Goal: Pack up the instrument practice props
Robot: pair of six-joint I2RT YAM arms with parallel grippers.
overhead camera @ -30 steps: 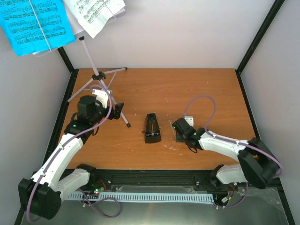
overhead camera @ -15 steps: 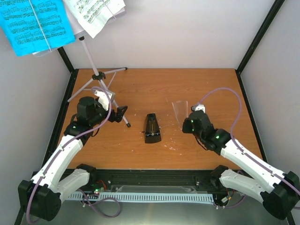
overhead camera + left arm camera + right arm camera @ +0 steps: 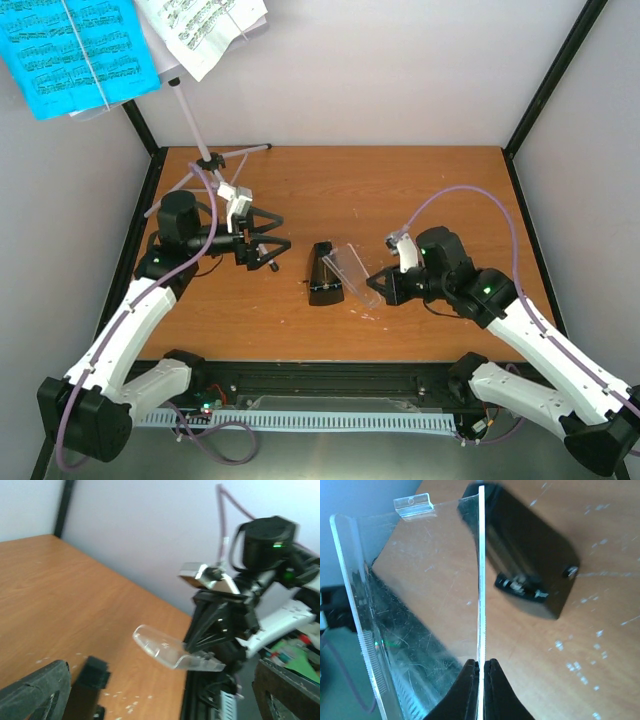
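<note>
Right gripper (image 3: 384,290) pinches the cover (image 3: 350,271) by its thin edge; it may twist loose or topple the metronome (image 3: 324,276). Left gripper (image 3: 275,232) gapes, empty.

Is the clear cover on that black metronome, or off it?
Off. The right gripper pinches the clear cover by its edge, in the air beside the uncovered black metronome.

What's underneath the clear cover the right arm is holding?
Through the clear cover, wooden table shows, with the black metronome at its far end. The right tool hides the gripped end.
</note>
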